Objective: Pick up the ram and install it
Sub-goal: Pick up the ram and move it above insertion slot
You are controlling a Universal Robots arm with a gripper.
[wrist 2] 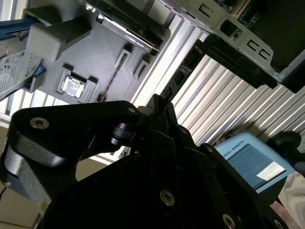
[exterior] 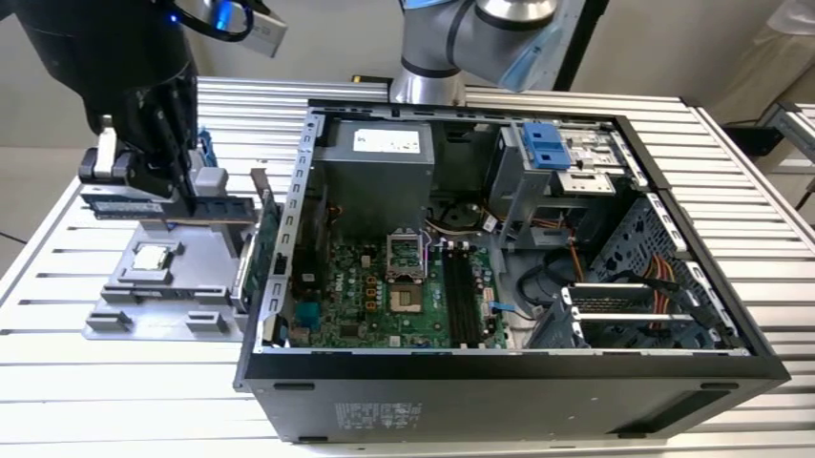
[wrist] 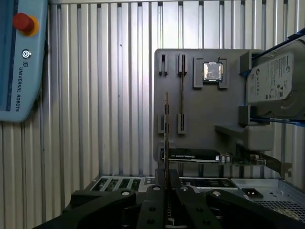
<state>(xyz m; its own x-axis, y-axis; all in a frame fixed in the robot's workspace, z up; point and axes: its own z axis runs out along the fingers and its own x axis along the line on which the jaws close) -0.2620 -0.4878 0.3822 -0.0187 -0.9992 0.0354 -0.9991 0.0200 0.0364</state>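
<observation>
Gripper (exterior: pixel 178 200): its 2 fingers pinch the ram (exterior: pixel 121 206) near its middle.
Ram: in the first wrist view it is a thin stick (wrist: pixel 166 133) seen on edge, running into the gripper (wrist: pixel 167 183), over the gray holder (wrist: pixel 200 119). I cannot tell if it touches the holder.
Holder (exterior: pixel 153 320): on the table (exterior: pixel 76 382), just beside the open computer case (exterior: pixel 510 382), on the exterior view's left.
Silver chip (exterior: pixel 153 256): 1, lying in the holder.
</observation>
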